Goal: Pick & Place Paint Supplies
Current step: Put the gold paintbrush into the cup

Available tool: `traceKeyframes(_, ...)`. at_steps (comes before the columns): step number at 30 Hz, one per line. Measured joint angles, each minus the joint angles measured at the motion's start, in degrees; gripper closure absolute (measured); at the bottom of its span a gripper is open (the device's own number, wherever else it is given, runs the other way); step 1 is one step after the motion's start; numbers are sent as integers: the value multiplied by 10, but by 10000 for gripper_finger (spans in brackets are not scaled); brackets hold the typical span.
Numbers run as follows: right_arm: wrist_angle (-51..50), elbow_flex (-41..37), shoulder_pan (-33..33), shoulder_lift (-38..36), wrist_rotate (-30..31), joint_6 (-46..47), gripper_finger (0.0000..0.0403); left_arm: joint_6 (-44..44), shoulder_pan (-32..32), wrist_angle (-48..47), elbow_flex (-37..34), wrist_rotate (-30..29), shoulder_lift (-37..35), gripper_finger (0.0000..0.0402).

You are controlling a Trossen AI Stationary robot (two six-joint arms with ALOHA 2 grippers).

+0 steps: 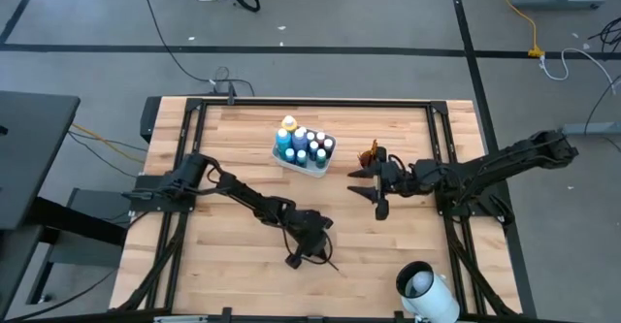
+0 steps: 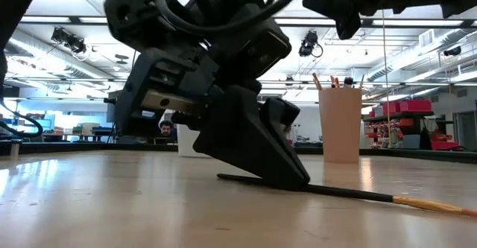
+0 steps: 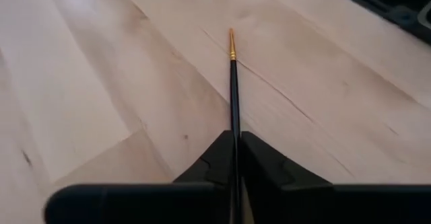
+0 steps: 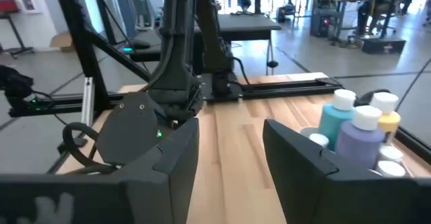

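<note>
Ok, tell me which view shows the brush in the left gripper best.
The left wrist view: the brush runs lengthwise from between the shut fingers to its gold ferrule. The low view shows it lying on the table under the left gripper. The high view shows a thin dark line; the right wrist view doesn't show it.

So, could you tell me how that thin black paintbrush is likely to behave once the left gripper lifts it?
The paintbrush looks thin and straight, so probably stiff and very light. The left gripper pinches it around the middle of the handle, so it may pivot or droop. Its round handle could roll if dropped.
</note>
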Motion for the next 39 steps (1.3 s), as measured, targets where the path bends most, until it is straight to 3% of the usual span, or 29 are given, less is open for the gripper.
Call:
traceKeyframes(7,19,0,16,0,0,-1,234,-15,-18,44,-1,-64,1,320)
traceKeyframes(12,28,0,23,0,0,-1,234,-49,-21,66,-1,-83,2,310)
traceKeyframes(23,32,0,24,0,0,-2,234,-71,-20,197,1,-86,71,320)
traceKeyframes(29,32,0,24,0,0,-2,234,-64,-20,198,1,-95,73,324)
traceKeyframes(36,32,0,24,0,0,-3,234,-44,-20,197,1,-81,74,386)
traceKeyframes(39,32,0,24,0,-11,-3,234,-70,-20,212,1,-78,75,387)
